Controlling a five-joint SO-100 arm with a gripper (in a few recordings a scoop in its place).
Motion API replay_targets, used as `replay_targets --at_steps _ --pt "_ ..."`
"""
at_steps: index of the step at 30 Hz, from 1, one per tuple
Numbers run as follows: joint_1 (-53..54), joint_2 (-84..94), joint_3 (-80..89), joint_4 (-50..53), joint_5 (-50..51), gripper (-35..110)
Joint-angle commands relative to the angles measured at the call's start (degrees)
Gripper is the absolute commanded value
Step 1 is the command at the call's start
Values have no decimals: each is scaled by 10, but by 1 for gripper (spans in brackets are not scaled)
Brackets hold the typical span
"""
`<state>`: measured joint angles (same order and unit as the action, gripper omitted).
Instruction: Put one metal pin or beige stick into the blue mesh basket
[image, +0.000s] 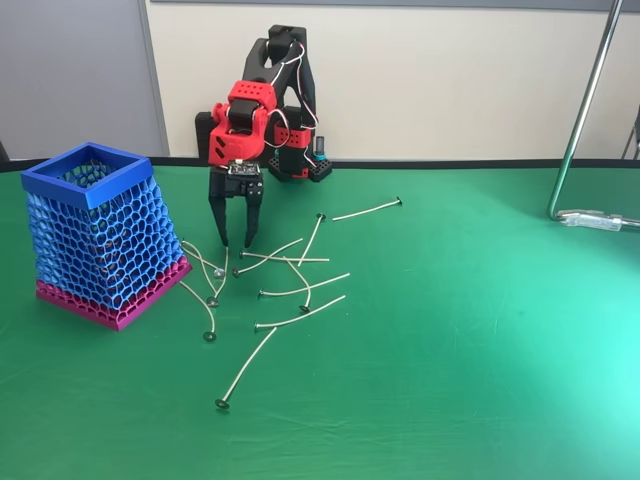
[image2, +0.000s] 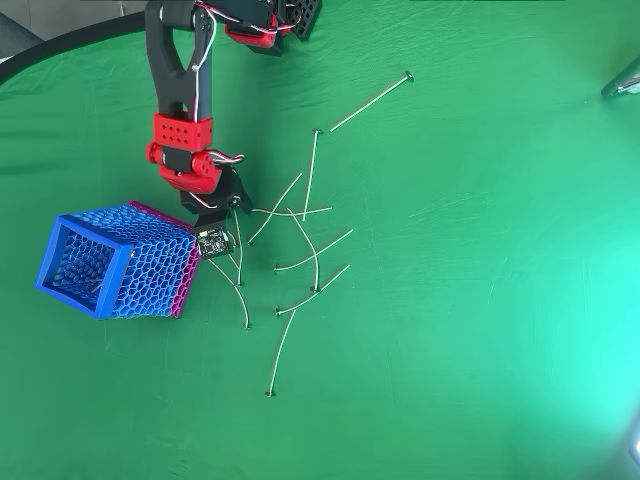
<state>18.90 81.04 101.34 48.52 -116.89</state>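
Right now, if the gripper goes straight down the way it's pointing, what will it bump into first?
Probably the green table, landing among the thin pins. The gripper hangs open, fingertips down, right beside the blue basket; depth is unclear.

blue mesh basket (image: 100, 235) (image2: 115, 262) | upright | left; pins (image: 290, 275) (image2: 295, 245) | scattered beside

Blue mesh basket (image: 100, 235) blocks left of fingers (image: 221, 215); scattered pins (image: 300, 290) crowd cloth right; far right green cloth (image: 480, 330) open.

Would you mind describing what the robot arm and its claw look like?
The arm has black links with bright red printed housings; one red block carries a grid of small holes. White and red cables loop along it. The claw has two long, black, tapering fingers, with a small circuit board mounted above them.
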Motion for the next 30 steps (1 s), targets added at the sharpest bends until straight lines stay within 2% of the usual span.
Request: replay_targets --at_steps 1,30 --pt "-4 2 0 -10 7 20" --pt "-16 2 48 -66 28 19"
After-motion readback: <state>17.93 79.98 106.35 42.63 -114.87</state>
